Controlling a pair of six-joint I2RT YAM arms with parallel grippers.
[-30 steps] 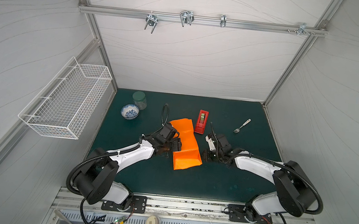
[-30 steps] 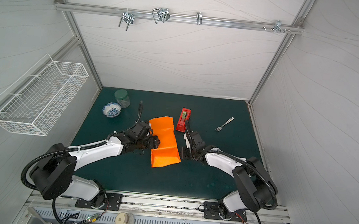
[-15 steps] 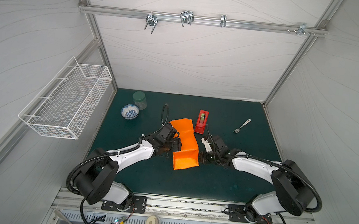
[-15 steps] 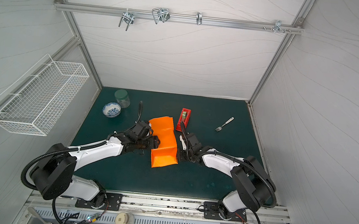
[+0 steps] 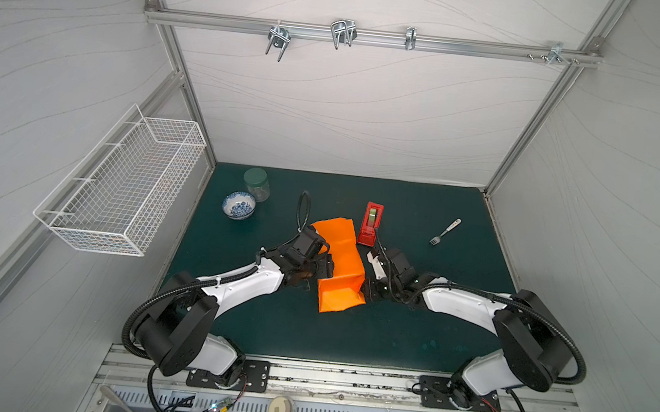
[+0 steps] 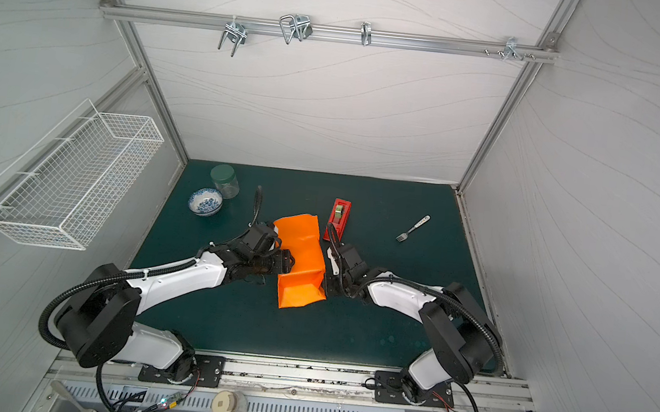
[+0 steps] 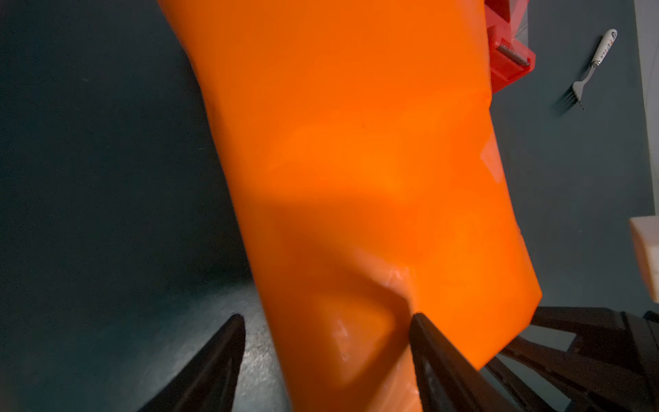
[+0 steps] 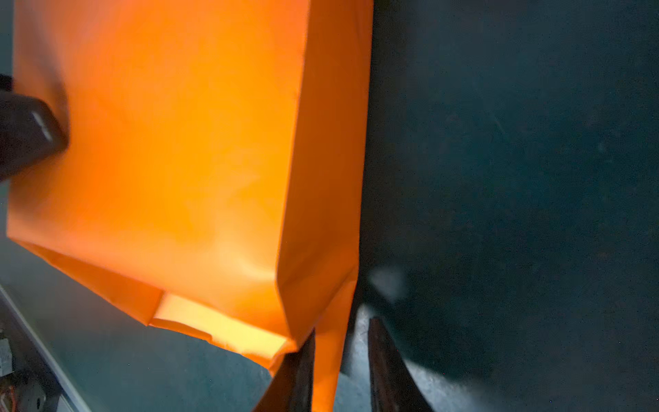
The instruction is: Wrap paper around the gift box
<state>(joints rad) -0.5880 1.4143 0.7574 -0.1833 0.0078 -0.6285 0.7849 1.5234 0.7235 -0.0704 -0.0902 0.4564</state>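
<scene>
The orange paper (image 5: 341, 258) (image 6: 304, 254) lies folded into a long parcel mid-table; the gift box is hidden inside it. My left gripper (image 5: 324, 267) (image 7: 326, 317) is at the parcel's left side, open wide. In the left wrist view the paper (image 7: 356, 160) fills the gap between the fingers; one fingertip (image 7: 417, 319) touches a dent in it, while the other stays clear over the mat. My right gripper (image 5: 365, 292) (image 8: 340, 328) is at the near right corner, jaws narrow. A paper flap (image 8: 330, 349) hangs between them against one finger, with a gap to the other.
A red tape dispenser (image 5: 371, 224) stands just behind the parcel's right side. A fork (image 5: 444, 231) lies at the back right. A blue-patterned bowl (image 5: 239, 205) and a green-lidded jar (image 5: 256, 184) sit at the back left. A wire basket (image 5: 121, 189) hangs on the left wall.
My right gripper has moved left, up to the parcel's right edge, and the flap now sits between its fingers. The left arm has stayed put.
</scene>
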